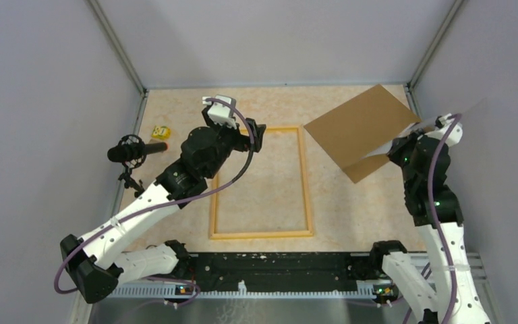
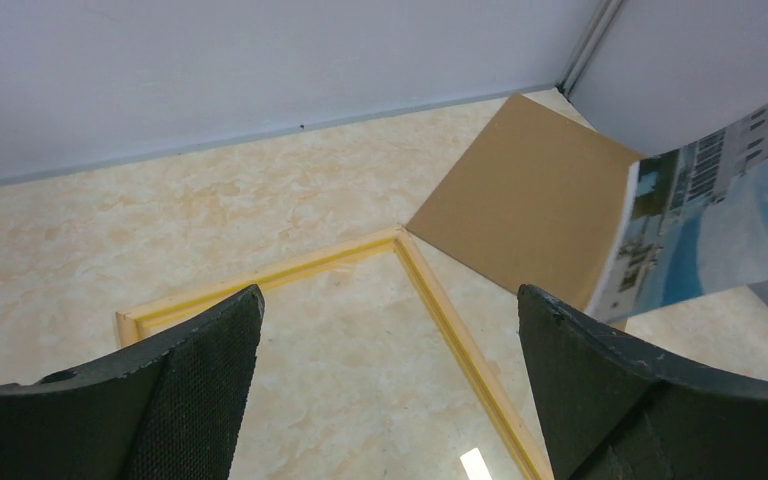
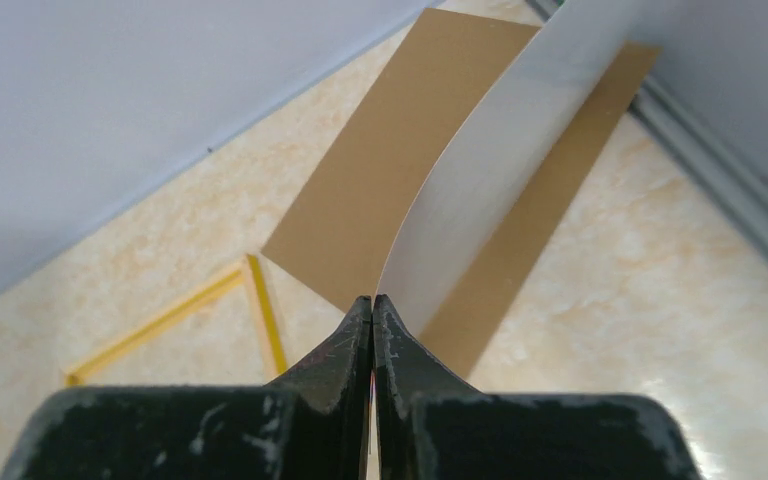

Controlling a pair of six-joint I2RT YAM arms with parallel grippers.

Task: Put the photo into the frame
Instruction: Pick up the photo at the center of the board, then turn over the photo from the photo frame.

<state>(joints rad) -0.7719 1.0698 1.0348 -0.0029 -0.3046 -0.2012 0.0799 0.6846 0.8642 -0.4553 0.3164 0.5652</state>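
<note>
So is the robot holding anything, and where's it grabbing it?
The right fingers pinch the photo by one edge. The left fingers are open, holding nothing.

Bystanders on the bench

A stiff brown board (image 1: 361, 128) lies on the marbled beige bench (image 1: 351, 202), turned cornerwise near the far right corner; at the left edge stands a black stand-mounted microphone (image 1: 135, 150), pointing right; just beyond its tip lies a small yellow item (image 1: 160, 132), perhaps a carton; pale grey walls (image 1: 270, 40) enclose three sides.
</note>
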